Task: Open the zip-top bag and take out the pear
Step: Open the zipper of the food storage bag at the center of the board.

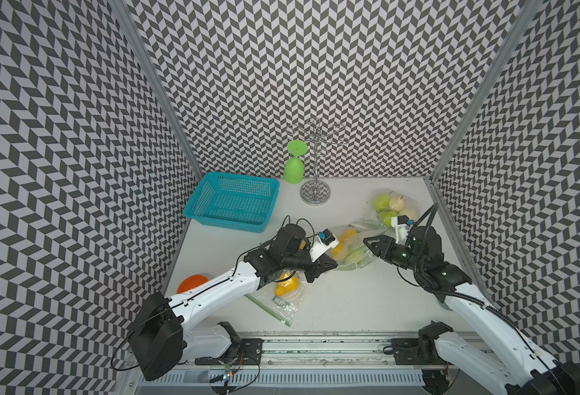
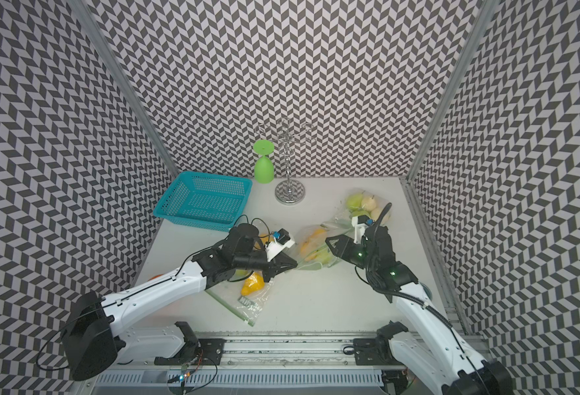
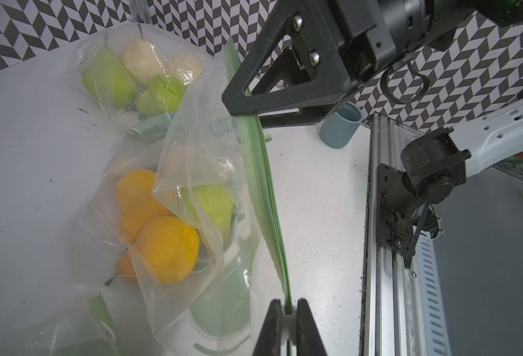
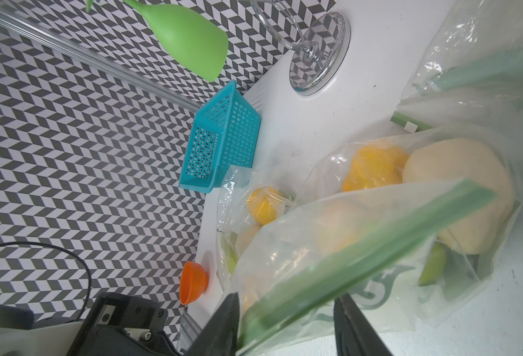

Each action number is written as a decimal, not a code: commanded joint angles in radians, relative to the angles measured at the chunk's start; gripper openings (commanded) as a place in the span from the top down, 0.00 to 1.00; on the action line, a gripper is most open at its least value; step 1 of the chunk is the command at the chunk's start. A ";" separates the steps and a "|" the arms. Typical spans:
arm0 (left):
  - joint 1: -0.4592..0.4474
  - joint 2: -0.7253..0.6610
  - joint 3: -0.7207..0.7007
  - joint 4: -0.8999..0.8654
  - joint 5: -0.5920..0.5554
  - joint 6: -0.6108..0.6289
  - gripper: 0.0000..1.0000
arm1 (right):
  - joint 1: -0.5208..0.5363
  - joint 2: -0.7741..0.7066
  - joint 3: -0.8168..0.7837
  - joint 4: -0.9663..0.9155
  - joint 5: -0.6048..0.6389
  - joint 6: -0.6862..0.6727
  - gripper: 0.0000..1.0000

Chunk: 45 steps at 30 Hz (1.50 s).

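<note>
A clear zip-top bag (image 1: 353, 254) (image 2: 316, 254) lies mid-table, holding yellow pears (image 3: 167, 246), a green pear (image 3: 214, 203) and a pale pear (image 4: 457, 191). Its green zip strip (image 3: 260, 185) (image 4: 377, 246) stands lifted off the table. My left gripper (image 3: 288, 305) (image 1: 333, 265) is shut on the strip's near end. At the strip's other end is my right gripper (image 4: 285, 305) (image 1: 367, 241). Its jaws stand apart with the strip passing between them, and the strip lies against one finger only.
A second bag of green and pale pears (image 1: 394, 207) lies back right. A third bag with a yellow pear (image 1: 287, 287) sits under my left arm. A teal basket (image 1: 234, 201), a green goblet (image 1: 294, 167), a glass stand (image 1: 315, 191), an orange bowl (image 1: 193, 283) and a blue-grey cup (image 3: 342, 126) are around.
</note>
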 commanded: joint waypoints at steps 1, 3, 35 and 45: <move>0.003 -0.016 -0.008 0.025 0.019 0.007 0.98 | -0.005 -0.011 -0.005 0.060 -0.011 -0.004 0.55; 0.003 -0.014 -0.006 0.024 0.020 0.007 0.98 | -0.004 -0.017 -0.007 0.057 -0.009 -0.005 0.57; -0.078 0.375 0.357 -0.084 -0.056 0.195 0.36 | -0.006 -0.159 -0.077 -0.008 -0.073 -0.025 0.61; -0.063 0.304 0.317 -0.045 0.015 0.181 0.36 | -0.005 -0.204 -0.079 -0.066 -0.065 -0.051 0.47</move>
